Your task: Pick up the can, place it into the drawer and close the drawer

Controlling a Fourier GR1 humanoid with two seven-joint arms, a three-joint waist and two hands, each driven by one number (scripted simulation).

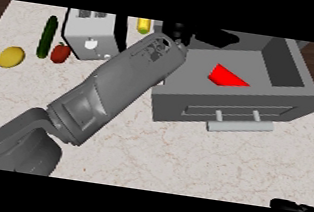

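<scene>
The grey drawer (285,65) stands pulled open at the right of the counter, its front panel and pale handle (239,124) facing me. Inside it shows a red wedge (226,76), which looks like the can, mostly hidden by the drawer's front wall. My left forearm runs diagonally from the lower left up to the drawer's back left corner. My black left hand (176,31) is at the picture's upper edge, just beyond that corner and apart from the red thing. My right hand (301,206) rests at the lower right edge, holding nothing.
A white toaster-like appliance (88,35) stands at the back left, close to my left forearm. Left of it lie a cucumber (48,34), a red pepper (61,53) and a lemon (12,56). A yellow item (143,25) lies to the right of the appliance.
</scene>
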